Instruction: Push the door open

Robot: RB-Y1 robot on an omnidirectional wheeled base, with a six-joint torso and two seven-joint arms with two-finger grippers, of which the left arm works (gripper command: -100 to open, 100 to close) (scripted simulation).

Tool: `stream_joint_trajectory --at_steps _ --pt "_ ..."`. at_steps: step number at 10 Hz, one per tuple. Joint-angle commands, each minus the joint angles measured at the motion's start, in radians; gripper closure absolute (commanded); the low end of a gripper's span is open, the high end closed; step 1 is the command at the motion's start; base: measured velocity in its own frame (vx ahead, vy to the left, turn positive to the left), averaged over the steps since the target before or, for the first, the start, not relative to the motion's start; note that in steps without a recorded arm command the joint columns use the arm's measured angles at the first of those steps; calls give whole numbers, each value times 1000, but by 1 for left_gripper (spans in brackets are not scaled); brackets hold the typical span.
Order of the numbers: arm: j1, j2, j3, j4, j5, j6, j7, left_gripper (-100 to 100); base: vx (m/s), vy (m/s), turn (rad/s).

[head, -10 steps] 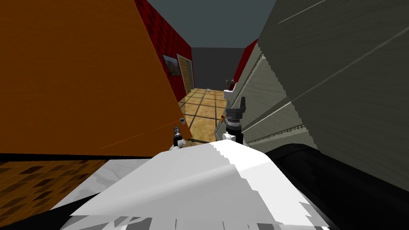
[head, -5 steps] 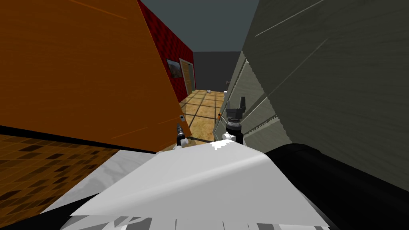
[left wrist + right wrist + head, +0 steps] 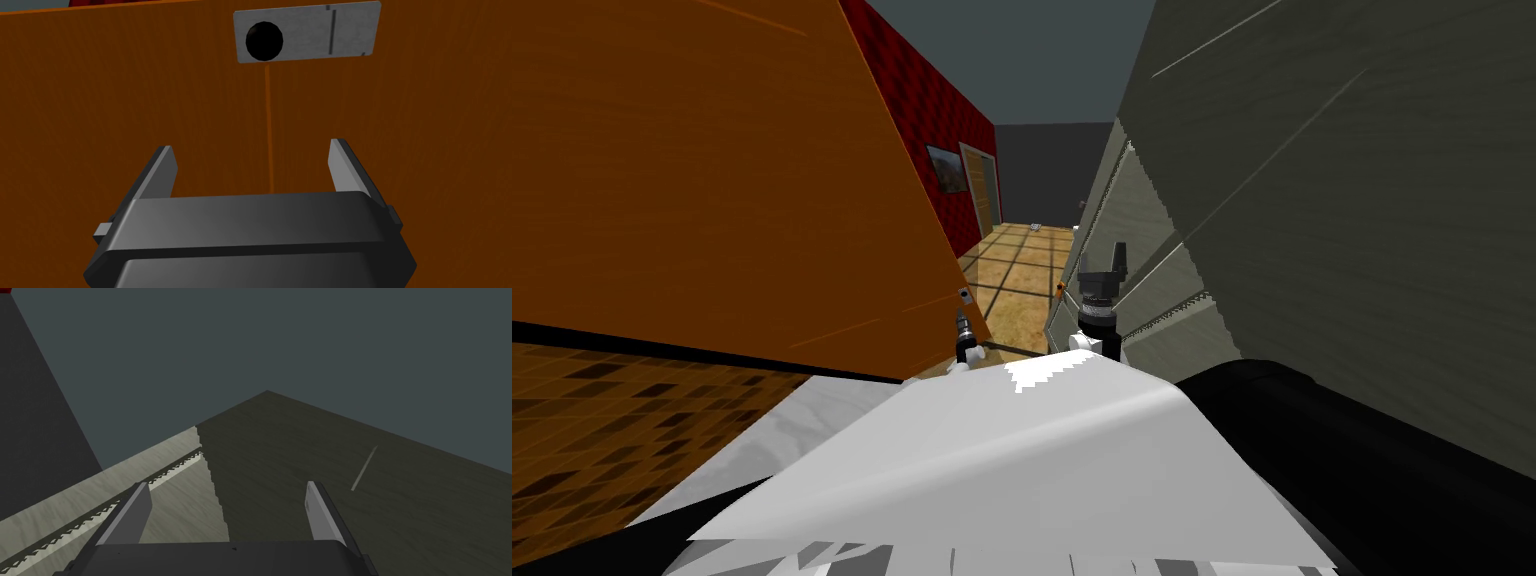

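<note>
The robot's view has turned slightly in the past second and then settled, as the broad orange wood-grain door (image 3: 712, 180) slants ajar across the head frame's upper left, the left gripper (image 3: 251, 146) spread open close to its face and the right gripper (image 3: 226, 484) open too, the push seemingly paused

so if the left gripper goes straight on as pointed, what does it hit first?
The orange door, on bare panel near the grey plate. The left gripper is open, nothing in between; distance unclear.
</note>
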Motion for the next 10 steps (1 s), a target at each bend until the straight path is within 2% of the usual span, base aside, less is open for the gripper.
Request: stream_joint_trajectory --at_steps 1,3,5,7,9,10 --pt "-1 22 2 2 0 0 3 -100 112 133 3" --pt "1 44 4 4 0 -3 5 -100 191 95 -21" --pt "3 51 7 6 0 -6 8 -100 227 29 -29" --pt "5 41 9 8 0 -9 10 -100 251 12 -32" --pt "7 14 11 9 0 -12 13 -100 210 -10 -30" --pt "7 14 11 9 0 -12 13 -100 119 -5 6"
